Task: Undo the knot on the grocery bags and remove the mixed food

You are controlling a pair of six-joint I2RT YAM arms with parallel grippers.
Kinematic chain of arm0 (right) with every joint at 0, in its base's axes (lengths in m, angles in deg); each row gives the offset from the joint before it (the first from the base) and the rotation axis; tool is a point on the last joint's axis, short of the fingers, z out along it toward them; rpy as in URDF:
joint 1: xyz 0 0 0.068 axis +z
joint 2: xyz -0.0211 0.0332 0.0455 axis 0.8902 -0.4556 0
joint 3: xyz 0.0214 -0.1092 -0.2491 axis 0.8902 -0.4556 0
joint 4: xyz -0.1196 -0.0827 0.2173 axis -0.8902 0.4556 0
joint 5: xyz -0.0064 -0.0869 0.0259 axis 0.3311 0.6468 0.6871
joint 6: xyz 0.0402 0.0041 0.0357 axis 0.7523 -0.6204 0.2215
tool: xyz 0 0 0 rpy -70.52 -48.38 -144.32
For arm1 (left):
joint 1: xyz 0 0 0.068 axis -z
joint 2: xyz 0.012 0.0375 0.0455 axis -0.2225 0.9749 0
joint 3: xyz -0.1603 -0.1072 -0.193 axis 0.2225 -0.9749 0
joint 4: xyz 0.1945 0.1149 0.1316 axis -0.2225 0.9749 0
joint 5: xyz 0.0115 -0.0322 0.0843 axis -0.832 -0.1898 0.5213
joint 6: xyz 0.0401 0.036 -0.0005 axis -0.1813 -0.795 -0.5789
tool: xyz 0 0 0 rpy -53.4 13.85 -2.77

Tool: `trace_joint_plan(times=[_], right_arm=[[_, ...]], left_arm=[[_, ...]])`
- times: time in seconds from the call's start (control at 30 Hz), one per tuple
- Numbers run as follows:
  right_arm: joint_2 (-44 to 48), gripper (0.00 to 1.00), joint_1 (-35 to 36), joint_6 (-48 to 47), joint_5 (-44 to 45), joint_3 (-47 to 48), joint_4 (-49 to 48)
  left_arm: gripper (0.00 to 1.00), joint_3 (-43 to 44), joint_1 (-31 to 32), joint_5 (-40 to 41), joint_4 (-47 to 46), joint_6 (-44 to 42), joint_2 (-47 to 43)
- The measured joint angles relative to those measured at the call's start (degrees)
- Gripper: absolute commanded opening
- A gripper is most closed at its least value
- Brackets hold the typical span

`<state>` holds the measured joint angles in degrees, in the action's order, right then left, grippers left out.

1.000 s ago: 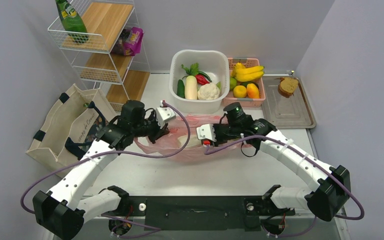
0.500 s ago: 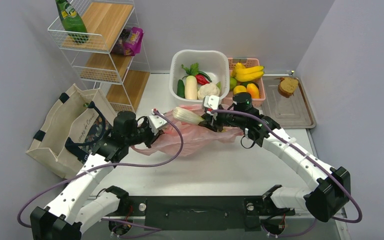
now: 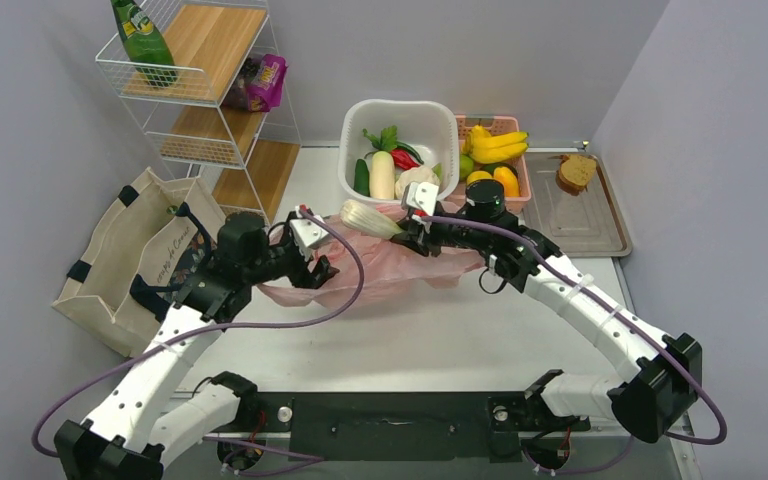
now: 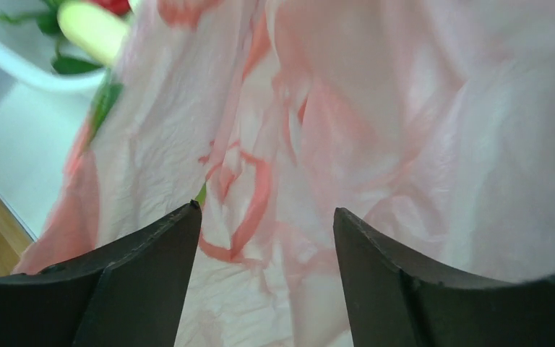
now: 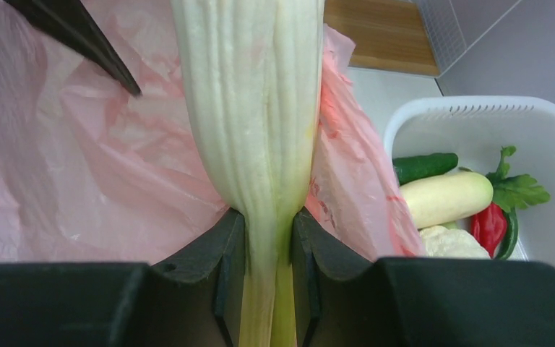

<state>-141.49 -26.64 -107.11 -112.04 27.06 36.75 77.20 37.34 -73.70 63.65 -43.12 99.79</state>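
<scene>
The thin pink bag lies slumped mid-table, and its crinkled film fills the left wrist view. My left gripper is open at the bag's left edge, a loose pink handle strip showing between its fingers. The knot is out of view. My right gripper is shut on the pale-green leafy stalk, held above the bag's far edge near the white tub. The beige canvas tote lies at the left.
The tub holds a radish, a cauliflower and a red pepper. A pink basket beside it holds bananas and orange fruit. A wire shelf carries a green bottle and a purple packet. Bread lies on a tray.
My right gripper lifted the stalk out of the pink bag toward the tub. My left gripper stayed nearly in place and has just opened, letting go of the bag.
</scene>
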Motion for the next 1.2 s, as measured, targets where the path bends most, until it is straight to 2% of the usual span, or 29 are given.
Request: trace_joint_plan(times=[0.2, 0.37, 0.6, 0.77, 0.83, 0.87, 0.9, 0.93, 1.0, 1.03, 1.1, 1.2], right_arm=[[-1.46, 0.03, -0.5, -5.79, 0.61, 0.04, 4.28], [-2.12, 0.02, 0.61, -10.6, 0.74, 0.11, 8.07], [-2.78, 0.02, 1.62, -13.79, 0.76, 0.28, 11.04], [-3.21, 0.03, 2.14, -15.39, 0.74, 0.42, 12.2], [-3.5, 0.03, 2.45, -16.13, 0.72, 0.55, 13.16], [-3.8, 0.04, 2.49, -16.52, 0.74, 0.72, 13.68], [-4.15, 0.05, 2.49, -16.85, 0.76, 0.9, 14.19], [-4.55, 0.06, 2.49, -17.11, 0.74, 1.05, 14.58], [-5.09, 0.2, 2.47, -17.59, 0.76, 1.16, 15.3], [-5.25, 0.37, 2.43, -17.79, 0.85, 1.16, 15.54], [-5.35, 0.51, 2.36, -18.43, 1.03, 1.16, 16.06], [-5.35, 0.57, 1.84, -20.92, 1.77, 1.27, 18.03]], left_arm=[[0.71, 14.16, -0.11, -4.81, 7.19, -0.09, -0.04], [0.72, 24.48, 0.26, -6.69, 15.21, -10.69, 5.68], [0.72, 25.88, 5.66, -3.32, 22.88, -25.03, 13.46], [0.7, 23.41, 13.22, 2.27, 21.81, -30.25, 13.6], [0.58, 22.49, 15.45, 4.5, 20.81, -31.26, 13.77], [0.4, 22.38, 16.26, 5.49, 20.68, -31.45, 13.94], [0.31, 22.38, 16.74, 5.99, 20.57, -31.67, 14.19], [0.13, 22.38, 17.27, 6.84, 20.31, -31.89, 14.47], [0.0, 22.38, 17.81, 8.41, 20.33, -32.68, 15.04], [0.0, 22.38, 17.86, 8.85, 20.28, -32.72, 15.26], [0.0, 22.38, 17.86, 9.25, 20.22, -32.89, 15.45], [0.0, 22.38, 16.74, 9.38, 20.46, -32.48, 15.02]])
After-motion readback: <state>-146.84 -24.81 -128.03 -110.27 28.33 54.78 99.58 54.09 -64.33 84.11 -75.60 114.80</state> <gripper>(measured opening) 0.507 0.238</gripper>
